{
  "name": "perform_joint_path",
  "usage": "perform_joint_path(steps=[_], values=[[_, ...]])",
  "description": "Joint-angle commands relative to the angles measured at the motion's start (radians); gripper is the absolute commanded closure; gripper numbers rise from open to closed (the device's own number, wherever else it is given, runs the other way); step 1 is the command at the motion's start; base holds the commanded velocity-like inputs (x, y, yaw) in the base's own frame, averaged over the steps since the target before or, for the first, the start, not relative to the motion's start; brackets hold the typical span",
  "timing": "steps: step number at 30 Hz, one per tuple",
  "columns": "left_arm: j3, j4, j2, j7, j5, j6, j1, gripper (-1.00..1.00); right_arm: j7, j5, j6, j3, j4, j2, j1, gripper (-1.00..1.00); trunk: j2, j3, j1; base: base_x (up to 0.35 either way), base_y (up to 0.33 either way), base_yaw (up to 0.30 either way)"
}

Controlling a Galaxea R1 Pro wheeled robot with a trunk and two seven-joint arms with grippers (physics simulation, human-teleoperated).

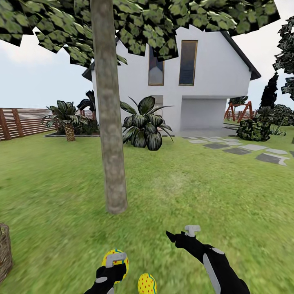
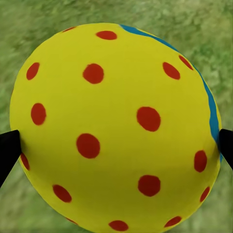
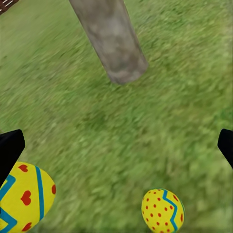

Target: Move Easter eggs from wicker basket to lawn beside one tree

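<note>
My left gripper (image 1: 114, 263) is shut on a yellow Easter egg (image 1: 115, 256) with red dots, held low over the lawn (image 1: 183, 192). In the left wrist view that egg (image 2: 111, 126) sits between the two dark fingertips (image 2: 8, 148). A second Easter egg (image 1: 146, 283) lies on the grass just to its right. The tree (image 1: 109, 134) stands a short way ahead, its trunk base (image 3: 119, 53) showing in the right wrist view. My right gripper (image 1: 181, 234) hangs open over bare grass. The wicker basket (image 1: 4, 253) shows at the left edge, its inside hidden.
In the right wrist view an egg (image 3: 163, 211) lies on the grass and another egg (image 3: 24, 199) is cut off by the picture's edge. A broad-leaved dark plant (image 1: 145, 124) and a white house (image 1: 204, 81) stand behind the tree. Grey stepping stones (image 1: 245, 149) run at the right.
</note>
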Motion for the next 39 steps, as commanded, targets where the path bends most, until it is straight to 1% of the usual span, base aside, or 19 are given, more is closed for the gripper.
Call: perform_joint_path(steps=[1, 39], values=[[-0.006, -0.002, 0.001, 0.008, 0.004, 0.003, -0.001, 1.00, 0.005, -0.007, 0.009, -0.004, -0.001, 0.001, -0.001, -1.00, -0.008, -0.004, 0.004, 0.000, 0.000, 0.000], [-0.006, -0.002, 0.000, 0.008, 0.004, 0.003, -0.001, 1.00, 0.004, -0.008, 0.009, -0.004, 0.000, 0.001, -0.001, -1.00, -0.274, -0.123, 0.150, 0.000, 0.000, 0.000]])
